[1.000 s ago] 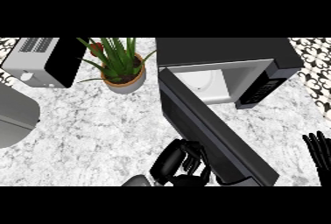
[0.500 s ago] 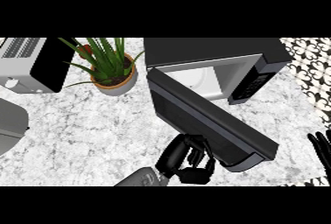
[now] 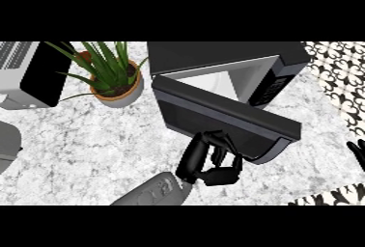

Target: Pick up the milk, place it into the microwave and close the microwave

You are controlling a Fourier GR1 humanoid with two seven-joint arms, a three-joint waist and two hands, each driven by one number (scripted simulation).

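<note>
Grey-and-white marble counter (image 3: 85,140), seen from steeply above; black-and-white patterned tile (image 3: 343,72) at the right edge and the lower right corner.

Microwave (image 3: 228,55): black case, top centre, standing on the counter. Pale cavity (image 3: 224,79) open to view; nothing can be made out inside it. Control panel (image 3: 274,84) on its right side.

Door (image 3: 221,120): dark, hinged at the left, swung partway in, slanting from upper left down to lower right across the front of the cavity. A wedge of opening is left between it and the case.

Left hand (image 3: 210,164): black, on a grey forearm (image 3: 153,193) coming up from the lower edge. Fingers bent, their tips against the door's outer face near its lower edge; nothing is held in them.

Right hand (image 3: 357,153): only dark fingertips show at the right edge, upright and spread; resting, well apart from the door.

Milk: cannot be seen anywhere, neither on the counter nor in the visible part of the cavity.

Plant (image 3: 107,67): green leaves in a terracotta pot (image 3: 118,94), left of the microwave, just beside the door's hinge side.

Toaster (image 3: 28,72): silver and black, upper left corner, near the plant.

Grey object (image 3: 7,149): partly cut off at the left edge; kind cannot be told.
</note>
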